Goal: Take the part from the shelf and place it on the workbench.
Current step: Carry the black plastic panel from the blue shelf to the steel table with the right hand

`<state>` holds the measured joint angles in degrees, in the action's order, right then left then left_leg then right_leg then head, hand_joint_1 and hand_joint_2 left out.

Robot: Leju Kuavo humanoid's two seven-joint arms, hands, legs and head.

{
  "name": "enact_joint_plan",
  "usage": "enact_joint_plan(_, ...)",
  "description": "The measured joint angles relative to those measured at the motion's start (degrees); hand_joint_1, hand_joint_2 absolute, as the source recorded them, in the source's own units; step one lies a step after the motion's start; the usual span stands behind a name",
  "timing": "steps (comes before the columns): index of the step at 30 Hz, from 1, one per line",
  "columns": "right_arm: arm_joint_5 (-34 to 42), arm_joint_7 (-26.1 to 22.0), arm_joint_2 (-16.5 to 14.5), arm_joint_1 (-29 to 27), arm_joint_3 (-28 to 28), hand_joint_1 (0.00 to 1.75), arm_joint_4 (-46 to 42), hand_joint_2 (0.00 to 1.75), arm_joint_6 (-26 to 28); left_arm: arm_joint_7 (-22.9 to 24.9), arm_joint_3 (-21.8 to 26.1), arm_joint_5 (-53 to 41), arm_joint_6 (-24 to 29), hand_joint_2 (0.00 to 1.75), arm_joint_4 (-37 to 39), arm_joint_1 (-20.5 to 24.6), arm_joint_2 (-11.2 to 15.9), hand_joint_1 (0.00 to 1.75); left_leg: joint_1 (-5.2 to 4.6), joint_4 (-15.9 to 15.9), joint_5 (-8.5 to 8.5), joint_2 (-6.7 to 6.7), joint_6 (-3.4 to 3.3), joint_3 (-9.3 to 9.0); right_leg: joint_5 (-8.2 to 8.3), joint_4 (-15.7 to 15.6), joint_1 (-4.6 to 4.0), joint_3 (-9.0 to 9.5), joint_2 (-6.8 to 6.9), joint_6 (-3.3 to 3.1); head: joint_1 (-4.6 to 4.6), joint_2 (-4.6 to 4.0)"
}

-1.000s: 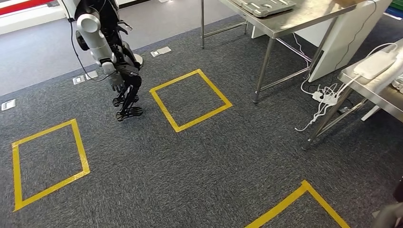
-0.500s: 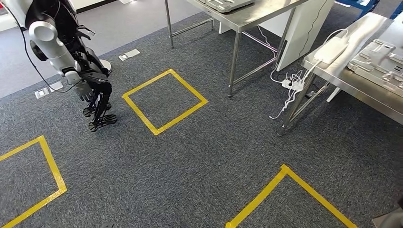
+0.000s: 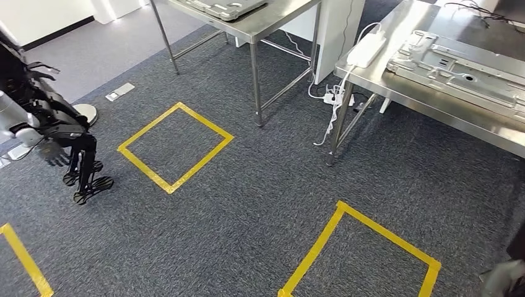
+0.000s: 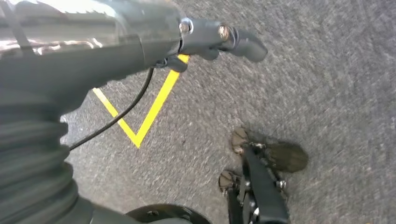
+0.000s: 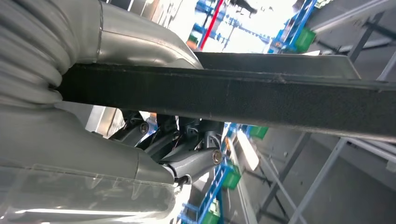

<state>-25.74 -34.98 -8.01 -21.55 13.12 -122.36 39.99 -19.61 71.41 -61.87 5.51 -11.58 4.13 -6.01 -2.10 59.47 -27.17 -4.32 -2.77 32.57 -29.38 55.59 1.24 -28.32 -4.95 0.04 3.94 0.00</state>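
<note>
Camera has swung right, workbench nearer; right hand grips the dark part, left hand holds nothing.

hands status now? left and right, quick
Left robot hand: hangs at its side, nothing visibly in it; open.
Right robot hand: grips a flat dark part.

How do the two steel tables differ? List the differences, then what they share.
The far table carries a grey tray-like part; the right table carries a large flat metal panel. The right table also holds a white box with cables hanging toward the floor; the far table shows none. Both are bare steel on thin legs, standing on grey carpet.
</note>
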Motion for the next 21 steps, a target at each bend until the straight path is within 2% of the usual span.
enact_joint_plan(1,-0.03,0.07,0.01,0.07,-0.04,1.75,0.02,1.75,-0.01,-0.20,0.01,0.05,-0.01,1.75,-0.07,-0.07,0.20,0.00,-0.62,-2.85,1.11,-1.45,-1.00,-1.06,-0.06,-0.18,0.08,0.12,-0.76,0.08,0.00,0.00)
enact_joint_plan(2,-0.03,0.15,0.01,0.11,-0.08,1.75,0.03,1.75,-0.02,-0.42,0.03,0.10,-0.03,1.75,-0.10,-0.10,0.23,0.00,-1.03,-4.26,1.50,-2.18,-1.48,-1.66,-0.11,-0.34,0.20,0.15,-1.61,0.17,-0.01,0.00)
enact_joint_plan(3,-0.03,0.23,0.01,0.15,-0.08,1.75,0.03,1.75,-0.02,-0.63,0.05,0.14,-0.04,1.75,-0.15,-0.10,0.29,0.00,-1.15,-4.73,1.50,-1.75,-1.48,-1.95,-0.14,-0.48,0.05,0.14,-2.49,0.29,-0.03,0.00)
enact_joint_plan(4,-0.03,0.29,0.01,0.09,-0.05,1.75,0.02,1.75,-0.01,-0.75,0.08,0.15,-0.04,1.75,-0.22,0.01,0.34,0.00,-0.94,-5.23,1.58,-0.78,-1.09,-2.27,-0.22,-0.47,0.06,0.12,-2.82,0.31,0.18,0.00)
enact_joint_plan(5,-0.03,0.32,0.03,0.08,-0.02,1.75,0.01,1.75,0.00,-0.87,0.09,0.15,-0.07,1.75,-0.22,0.16,0.18,0.00,-0.69,-5.73,1.67,0.02,-0.63,-2.63,-0.53,-0.05,-0.16,-0.13,-2.14,0.41,0.17,0.00)
enact_joint_plan(6,-0.04,0.33,0.07,0.22,0.00,1.75,0.01,1.75,0.01,-0.96,0.10,0.15,-0.09,1.75,-0.26,0.28,0.19,0.00,-0.45,-6.21,1.70,0.88,-0.38,-2.98,-1.41,1.38,-0.42,-0.95,-0.76,0.54,-0.01,0.00)
enact_joint_plan(8,-0.07,0.38,0.13,0.63,-0.03,1.75,0.08,1.75,0.01,-1.04,0.11,0.15,-0.18,1.75,-0.24,0.39,0.09,0.00,-0.09,-6.67,1.41,2.63,-0.13,-3.56,-4.55,7.95,-0.79,-4.82,2.58,0.79,-0.54,0.00)
enact_joint_plan(9,-0.06,0.44,0.15,0.82,-0.04,1.75,0.15,1.75,0.01,-1.06,0.11,0.15,-0.23,1.75,-0.21,0.36,0.07,0.00,0.07,-6.70,1.12,3.58,-0.11,-3.79,-6.05,12.16,-0.79,-7.40,3.34,0.89,-0.81,0.00)
enact_joint_plan(10,-0.06,0.55,0.17,0.88,-0.05,1.75,0.25,1.75,0.01,-1.08,0.11,0.15,-0.27,1.75,-0.18,0.33,0.05,0.00,0.25,-6.71,0.79,4.45,0.00,-4.09,-6.68,15.39,-0.73,-9.50,3.70,1.02,-0.99,0.00)
enact_joint_plan(11,-0.06,0.69,0.20,0.90,-0.04,1.75,0.34,1.75,0.01,-1.11,0.11,0.14,-0.30,1.75,-0.15,0.31,0.00,0.00,0.46,-6.70,0.42,5.28,0.19,-4.46,-6.19,16.69,-0.65,-10.63,3.92,1.23,-1.10,0.00)
enact_joint_plan(12,-0.07,0.84,0.22,0.91,-0.04,1.75,0.42,1.75,0.01,-1.13,0.11,0.13,-0.31,1.75,-0.13,0.33,-0.04,0.00,0.70,-6.66,0.00,6.05,0.45,-4.92,-4.59,15.64,-0.53,-10.52,4.23,1.51,-1.22,0.00)
enact_joint_plan(13,-0.08,0.94,0.25,0.94,-0.03,1.75,0.47,1.75,0.01,-1.07,0.11,0.11,-0.32,1.75,-0.10,0.36,-0.08,0.00,0.96,-6.55,-0.46,6.74,0.79,-5.41,-2.29,12.46,-0.34,-9.22,4.87,1.87,-1.32,0.00)
enact_joint_plan(15,-0.12,1.04,0.27,1.18,-0.04,1.75,0.53,1.75,0.01,-0.72,0.11,0.07,-0.24,1.75,-0.11,0.42,0.00,0.00,1.05,-5.99,-1.71,7.93,1.65,-6.26,1.59,4.64,0.18,-5.54,7.59,2.53,-1.80,0.00)
enact_joint_plan(16,-0.18,1.11,0.29,1.35,-0.05,1.75,0.59,1.75,0.00,-0.50,0.11,0.03,-0.18,1.75,-0.12,0.47,0.08,0.00,0.97,-5.72,-2.36,8.46,1.95,-6.60,2.48,2.11,0.40,-4.31,8.51,2.53,-1.86,0.00)
enact_joint_plan(17,-0.24,1.19,0.31,1.48,-0.04,1.75,0.67,1.75,0.00,-0.32,0.11,0.00,-0.12,1.75,-0.14,0.55,0.17,0.00,0.78,-5.54,-2.88,8.96,2.15,-6.89,2.66,0.98,0.49,-3.78,8.95,2.34,-1.80,0.00)
enact_joint_plan(19,-0.39,1.32,0.36,1.56,0.02,1.75,0.78,1.75,0.01,-0.06,0.11,-0.05,-0.10,1.75,-0.13,0.71,0.20,0.00,0.85,-5.43,-3.47,9.94,2.30,-7.38,2.43,0.96,0.51,-3.85,7.65,1.60,-1.29,0.00)
enact_joint_plan(20,-0.47,1.32,0.38,1.53,0.07,1.75,0.79,1.75,0.01,0.04,0.11,-0.05,-0.10,1.75,-0.11,0.78,0.19,0.00,1.00,-5.00,-3.94,9.67,2.49,-7.43,2.36,1.02,0.53,-3.84,7.07,1.33,-1.14,0.00)
enact_joint_plan(21,-0.54,1.31,0.40,1.56,0.09,1.75,0.79,1.75,0.01,0.14,0.11,-0.05,-0.11,1.75,-0.10,0.83,0.18,0.00,1.23,-3.61,-4.98,8.80,2.75,-7.00,2.34,1.06,0.62,-3.81,6.49,1.12,-1.03,0.00)
